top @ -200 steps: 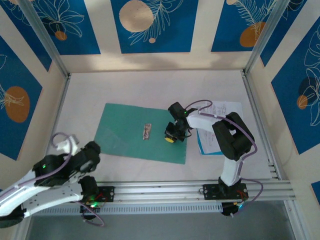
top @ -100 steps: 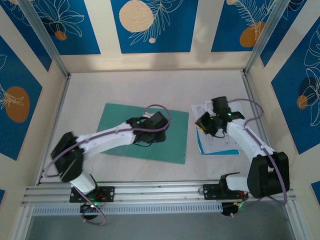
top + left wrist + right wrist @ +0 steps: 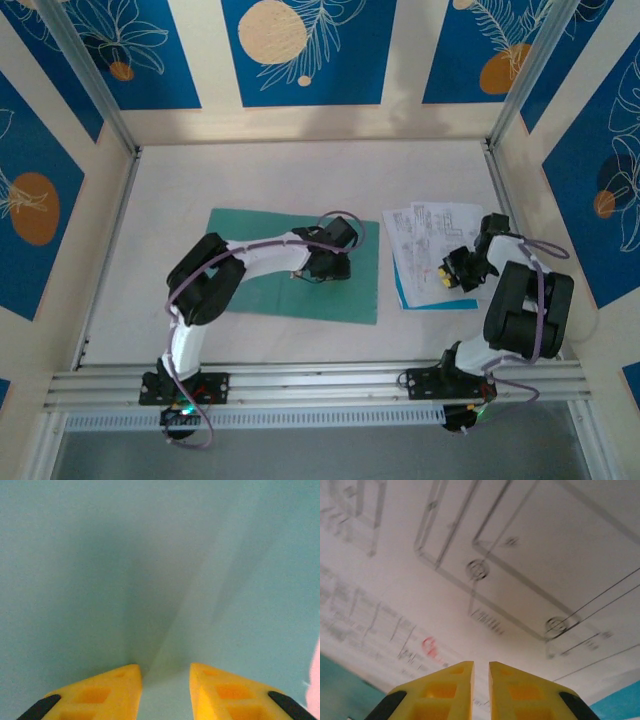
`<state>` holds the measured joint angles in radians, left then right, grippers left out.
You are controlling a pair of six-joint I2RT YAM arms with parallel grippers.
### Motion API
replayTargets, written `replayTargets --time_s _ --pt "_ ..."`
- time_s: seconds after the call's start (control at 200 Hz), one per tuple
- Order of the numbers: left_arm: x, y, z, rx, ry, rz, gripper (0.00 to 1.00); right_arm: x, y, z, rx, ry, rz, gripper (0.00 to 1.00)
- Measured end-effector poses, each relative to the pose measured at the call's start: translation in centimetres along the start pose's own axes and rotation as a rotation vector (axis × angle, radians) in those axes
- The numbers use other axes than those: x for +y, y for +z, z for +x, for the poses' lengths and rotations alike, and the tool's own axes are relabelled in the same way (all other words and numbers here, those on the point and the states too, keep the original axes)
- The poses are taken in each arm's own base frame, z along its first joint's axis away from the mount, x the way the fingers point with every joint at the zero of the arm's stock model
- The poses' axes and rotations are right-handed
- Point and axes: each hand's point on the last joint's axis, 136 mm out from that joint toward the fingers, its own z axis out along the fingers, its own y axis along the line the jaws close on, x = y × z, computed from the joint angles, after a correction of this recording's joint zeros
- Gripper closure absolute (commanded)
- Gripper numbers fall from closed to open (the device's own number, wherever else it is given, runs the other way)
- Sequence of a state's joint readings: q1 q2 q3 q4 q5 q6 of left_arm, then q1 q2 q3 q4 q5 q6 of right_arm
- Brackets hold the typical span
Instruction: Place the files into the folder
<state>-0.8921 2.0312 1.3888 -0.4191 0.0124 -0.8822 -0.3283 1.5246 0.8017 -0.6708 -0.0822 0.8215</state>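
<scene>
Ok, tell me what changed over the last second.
The left hand swung from beside its base out over the folder. The right hand left the folder and moved right, over the files. Folder and files lie where they were, folder closed.

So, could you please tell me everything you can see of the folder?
The folder is a thin teal-green rectangle with a small pinkish patch near its middle, seemingly closed, lying flat and slightly skewed on the white table, just left of the files. The left arm reaches across it, and the left gripper, fingers apart, sits low over its right-hand half; contact cannot be told. Up close the cover looks smooth, with a pink patch at the right edge of the view.
</scene>
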Motion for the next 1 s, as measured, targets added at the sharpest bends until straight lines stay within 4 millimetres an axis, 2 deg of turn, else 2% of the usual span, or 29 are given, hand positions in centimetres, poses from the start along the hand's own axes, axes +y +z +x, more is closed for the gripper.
replayTargets --time_s 0.115,0.41,0.65,0.86,1.0 --pt "-1.0 0.8 -0.6 -0.01 0.004 0.03 0.69 -0.5 1.2 0.0 0.043 0.0 0.036 0.87" --pt "-2.8 1.6 -2.1 -0.04 0.008 0.07 0.7 0.1 1.5 0.3 0.055 -0.03 0.025 0.88" --pt "-3.8 1.9 -2.4 -0.047 0.016 0.083 0.7 0.6 1.9 1.1 0.064 -0.062 0.02 0.88" --pt "-3.9 1.9 -2.4 -0.056 0.021 0.078 0.7 0.8 1.9 1.3 0.064 -0.071 0.01 0.89" --pt "-3.1 1.6 -2.3 -0.07 0.034 0.03 0.7 0.7 1.8 1.3 0.063 -0.07 0.01 0.9"
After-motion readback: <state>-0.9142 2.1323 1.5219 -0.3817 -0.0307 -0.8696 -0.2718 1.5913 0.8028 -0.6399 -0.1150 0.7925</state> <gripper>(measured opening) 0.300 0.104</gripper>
